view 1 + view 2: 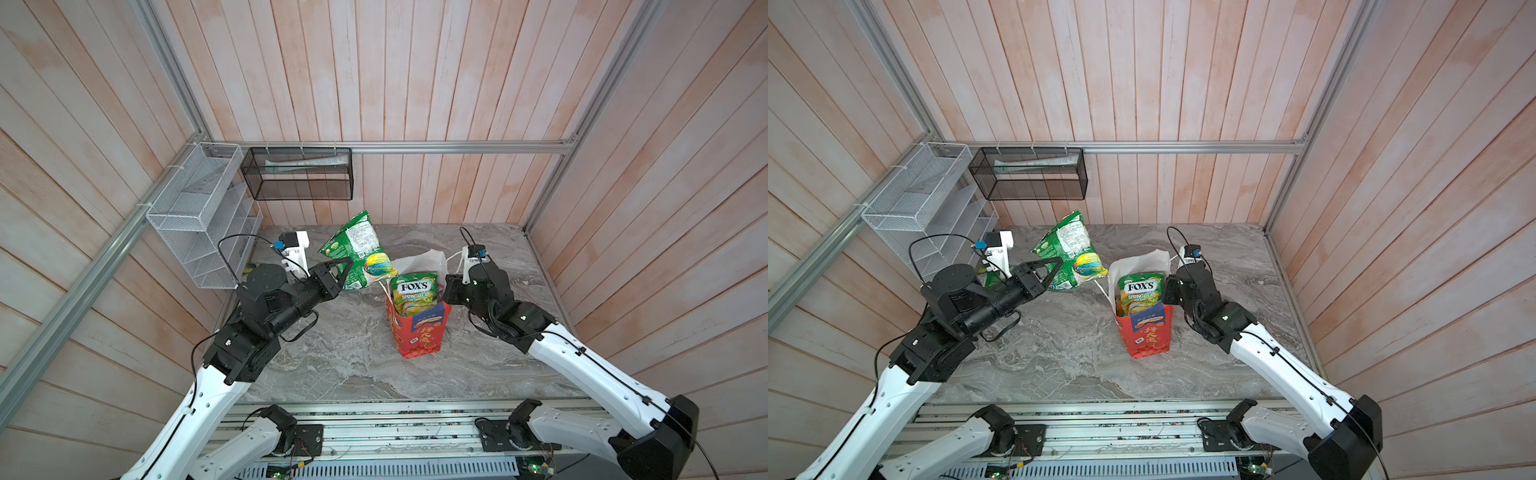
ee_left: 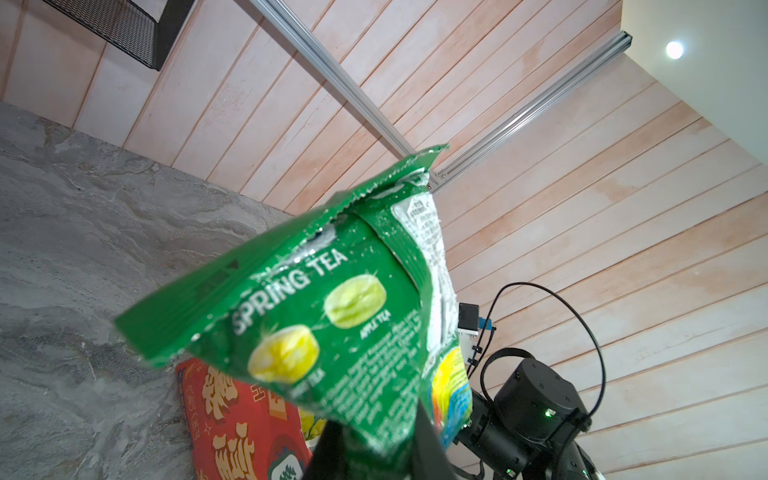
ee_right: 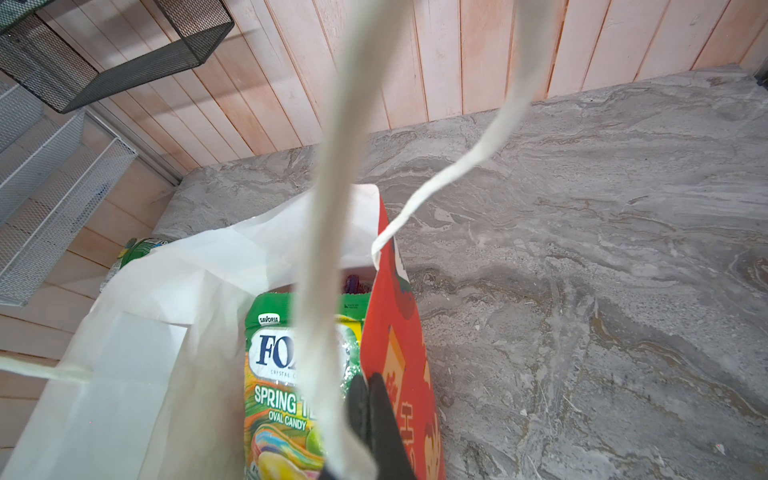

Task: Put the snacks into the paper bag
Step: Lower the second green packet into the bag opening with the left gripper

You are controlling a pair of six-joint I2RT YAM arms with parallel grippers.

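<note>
We see the left gripper (image 1: pixel 347 273) pinching a green packet (image 1: pixel 360 245) up in the air (maybe two, hard to tell); the right gripper (image 3: pixel 370 411) is closed on the rim of the paper bag (image 1: pixel 419 338); a FOX'S packet (image 1: pixel 415 291) stands inside.

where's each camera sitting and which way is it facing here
Both top views: high over the robot's base, facing down and forward at the table; left arm and right arm show.
Left wrist: on the left arm, facing along the left claw at the green packet it grips; the right arm shows behind.
Right wrist: on the right arm, facing down into the paper bag past the shut right claw at its rim.
Shared: both wrist views show the paper bag; the top views are nearly equal.
</note>
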